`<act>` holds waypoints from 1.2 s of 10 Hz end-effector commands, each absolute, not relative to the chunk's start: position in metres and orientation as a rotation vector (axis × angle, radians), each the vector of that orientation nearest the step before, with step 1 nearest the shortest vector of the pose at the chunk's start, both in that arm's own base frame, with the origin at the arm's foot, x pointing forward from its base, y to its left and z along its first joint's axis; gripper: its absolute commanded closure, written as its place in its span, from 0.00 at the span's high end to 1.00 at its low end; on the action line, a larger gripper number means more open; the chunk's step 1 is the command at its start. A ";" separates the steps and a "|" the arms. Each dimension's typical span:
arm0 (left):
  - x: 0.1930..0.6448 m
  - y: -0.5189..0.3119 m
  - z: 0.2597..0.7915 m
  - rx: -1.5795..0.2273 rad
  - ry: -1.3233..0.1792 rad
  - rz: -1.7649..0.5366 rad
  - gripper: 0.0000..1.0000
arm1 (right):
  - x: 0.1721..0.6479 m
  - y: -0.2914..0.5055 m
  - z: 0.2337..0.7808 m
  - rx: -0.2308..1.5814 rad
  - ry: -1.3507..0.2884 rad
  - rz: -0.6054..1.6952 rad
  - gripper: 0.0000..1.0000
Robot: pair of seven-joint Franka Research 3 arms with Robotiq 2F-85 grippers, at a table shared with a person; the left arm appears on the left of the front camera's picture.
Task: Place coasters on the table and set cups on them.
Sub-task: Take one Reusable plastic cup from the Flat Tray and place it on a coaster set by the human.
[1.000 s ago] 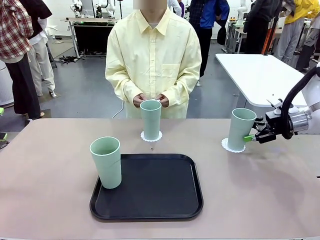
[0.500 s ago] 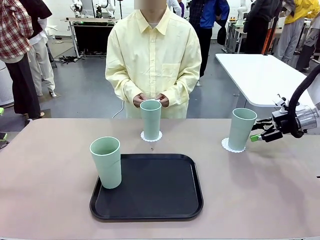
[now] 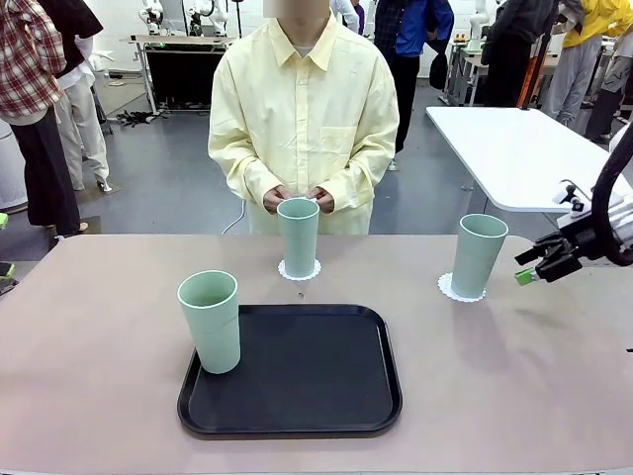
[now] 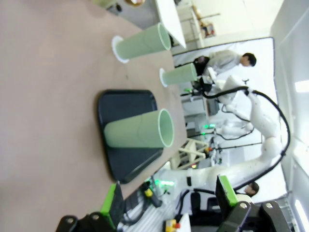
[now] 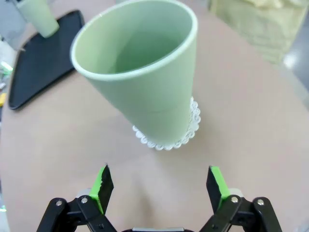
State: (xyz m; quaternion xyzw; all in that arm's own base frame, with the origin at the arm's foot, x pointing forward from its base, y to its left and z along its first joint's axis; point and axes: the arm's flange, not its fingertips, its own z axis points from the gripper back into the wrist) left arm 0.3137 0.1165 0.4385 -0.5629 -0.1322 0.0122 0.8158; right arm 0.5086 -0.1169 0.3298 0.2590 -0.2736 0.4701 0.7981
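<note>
1. Hovering right gripper [image 3: 527, 267] near right-hand cup [image 3: 478, 255], jaws wide apart, clasping nothing
2. Standing upright on coaster [image 3: 446, 288] on table [image 3: 514, 376], beyond the fingertips, untouched
3. Showing left gripper [image 4: 169, 198] jaws apart, empty

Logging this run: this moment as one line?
right gripper open, clear of right cup on right coaster; left gripper open, empty; middle cup on middle coaster; third cup on black tray
</note>
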 end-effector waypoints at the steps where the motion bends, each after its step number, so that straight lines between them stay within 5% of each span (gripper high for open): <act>1: 0.313 0.117 0.439 -1.214 -0.295 0.021 1.00 | 0.474 -0.072 0.373 0.423 -0.462 0.907 1.00; 6: 0.313 0.117 0.439 -1.214 -0.295 0.021 1.00 | 0.433 -0.015 0.453 0.098 -0.157 0.782 1.00; 12: 0.313 0.117 0.439 -1.214 -0.295 0.021 1.00 | 0.428 -0.001 0.474 0.063 -0.144 0.753 1.00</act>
